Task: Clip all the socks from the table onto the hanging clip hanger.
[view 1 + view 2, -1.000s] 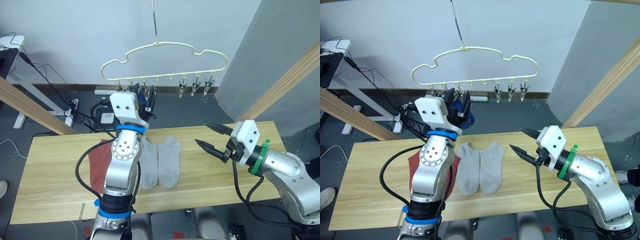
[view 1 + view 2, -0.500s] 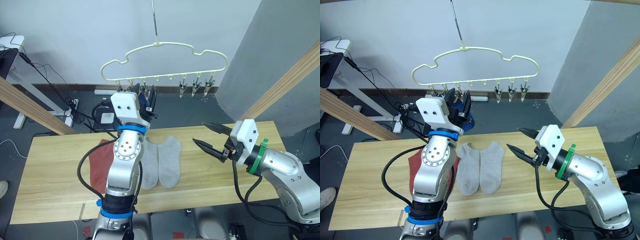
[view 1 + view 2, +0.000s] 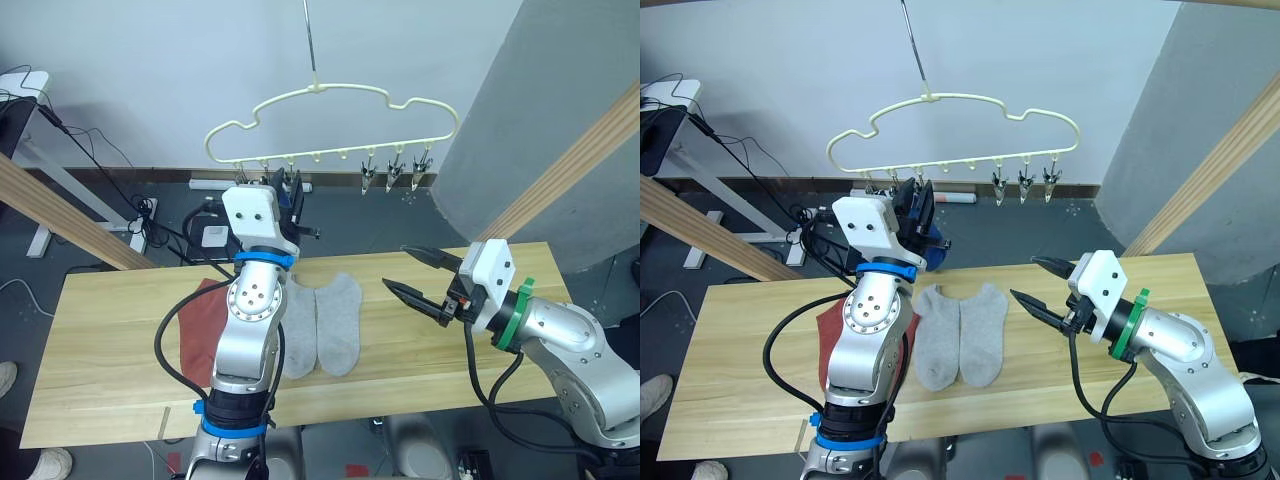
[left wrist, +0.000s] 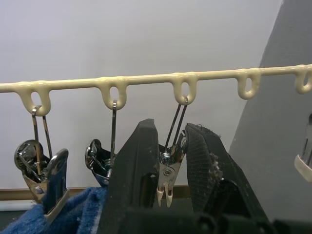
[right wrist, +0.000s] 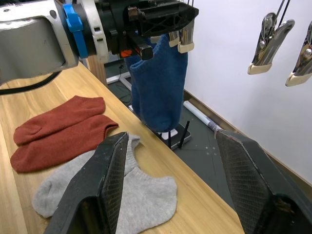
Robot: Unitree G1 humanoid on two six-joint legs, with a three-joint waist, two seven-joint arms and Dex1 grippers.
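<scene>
Left gripper (image 4: 168,168) raised at the clip hanger (image 3: 330,125), fingers pinching a metal clip (image 4: 165,178), blue socks (image 5: 158,95) hanging clipped beside it, right gripper (image 3: 415,275) spread wide, empty, at 3 o'clock of grey socks (image 3: 320,325) and rust-red socks (image 5: 58,131) on the table (image 3: 110,370).

No writing, label, brand mark or number can be read anywhere in these views, neither on the hanger, the socks and the bench nor on the robot's arms.

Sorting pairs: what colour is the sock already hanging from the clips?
Blue sock, clearest in the right wrist view.
</scene>
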